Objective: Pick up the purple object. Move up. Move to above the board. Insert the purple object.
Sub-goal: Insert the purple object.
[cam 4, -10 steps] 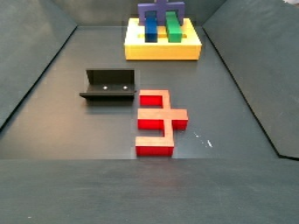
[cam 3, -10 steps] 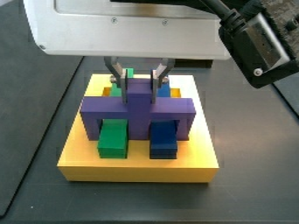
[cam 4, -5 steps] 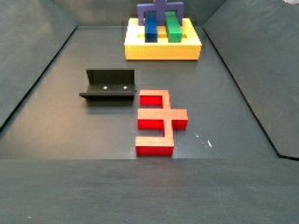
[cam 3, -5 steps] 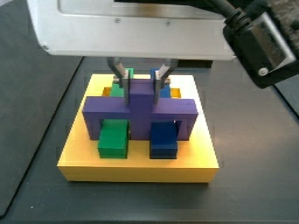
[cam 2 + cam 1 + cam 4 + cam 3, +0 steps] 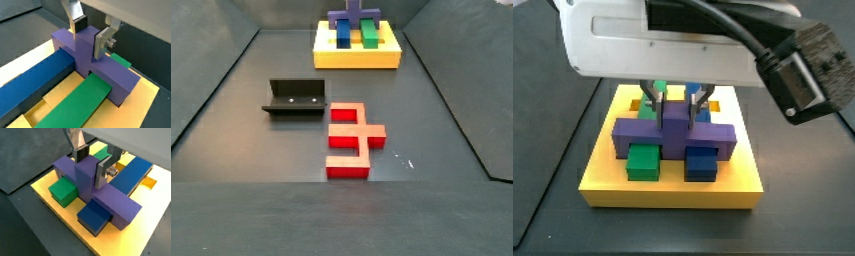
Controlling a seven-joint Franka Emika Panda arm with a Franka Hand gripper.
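The purple object (image 5: 673,135) sits low in the yellow board (image 5: 673,190), its crossbar straddling a green bar (image 5: 641,160) and a dark-blue bar (image 5: 702,160). My gripper (image 5: 675,103) is directly over it, with one finger on each side of its raised stem. In both wrist views the fingers press the stem of the purple object (image 5: 100,198) (image 5: 80,47), so the gripper (image 5: 92,167) (image 5: 90,36) is shut on it. The board's bare yellow surface shows in both wrist views (image 5: 113,240) (image 5: 150,92). In a side view the board (image 5: 356,58) lies at the far end of the floor.
A red stepped piece (image 5: 352,140) lies on the dark floor at mid-table. The fixture (image 5: 295,98) stands to its left. The green bar (image 5: 73,102) and dark-blue bar (image 5: 33,85) lie in the board's slots under the purple object.
My gripper has moved down with the purple object. The purple object now sits lower in the board, around the green and blue bars.
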